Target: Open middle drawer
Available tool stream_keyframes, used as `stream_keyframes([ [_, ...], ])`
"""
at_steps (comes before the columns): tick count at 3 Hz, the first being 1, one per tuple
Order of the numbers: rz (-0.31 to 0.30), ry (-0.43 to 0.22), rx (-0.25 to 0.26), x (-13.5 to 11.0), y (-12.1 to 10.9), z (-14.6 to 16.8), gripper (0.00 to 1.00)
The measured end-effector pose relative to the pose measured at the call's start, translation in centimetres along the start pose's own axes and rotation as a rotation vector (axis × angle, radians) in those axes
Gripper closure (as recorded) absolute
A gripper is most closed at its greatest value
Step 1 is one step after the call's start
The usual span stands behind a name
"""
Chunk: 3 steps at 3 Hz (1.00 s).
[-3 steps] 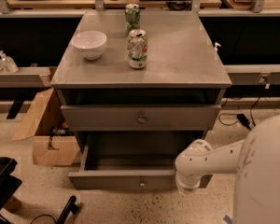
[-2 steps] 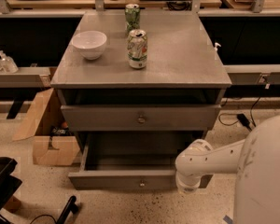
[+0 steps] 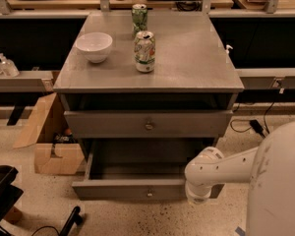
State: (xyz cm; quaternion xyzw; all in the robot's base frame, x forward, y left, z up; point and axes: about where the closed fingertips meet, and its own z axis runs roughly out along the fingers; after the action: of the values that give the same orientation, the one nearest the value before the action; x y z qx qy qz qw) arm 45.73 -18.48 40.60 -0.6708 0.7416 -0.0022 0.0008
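The white arm [image 3: 236, 168] reaches in from the lower right and bends at a rounded joint [image 3: 201, 178] in front of the right end of the pulled-out bottom drawer [image 3: 118, 190]. The gripper is hidden beneath that joint, so I cannot tell how far open it is or whether it holds anything. The middle drawer [image 3: 108, 124] sits below the cabinet top's [image 3: 187, 58] front edge, with its knob [image 3: 149, 126] at centre, and appears pushed in.

The counter [image 3: 187, 58] is smooth matt grey with a faint scuffed sheen. The middle drawer [image 3: 108, 124] has the same flat grey finish and a small dull brass knob [image 3: 149, 126]. The bowl [image 3: 94, 45] is glossy white. Both cans [image 3: 144, 52] [image 3: 139, 17] are shiny printed metal, and the box [image 3: 44, 132] is rough brown cardboard. My arm [image 3: 221, 168] is smooth glossy white plastic, hiding my jaws beneath it by the bottom drawer [image 3: 118, 188].
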Motion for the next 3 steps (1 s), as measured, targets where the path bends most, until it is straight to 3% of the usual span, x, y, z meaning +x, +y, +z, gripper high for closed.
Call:
stream_keyframes([
  [3, 0.0, 0.0, 0.0, 0.0, 0.01, 0.0, 0.34],
])
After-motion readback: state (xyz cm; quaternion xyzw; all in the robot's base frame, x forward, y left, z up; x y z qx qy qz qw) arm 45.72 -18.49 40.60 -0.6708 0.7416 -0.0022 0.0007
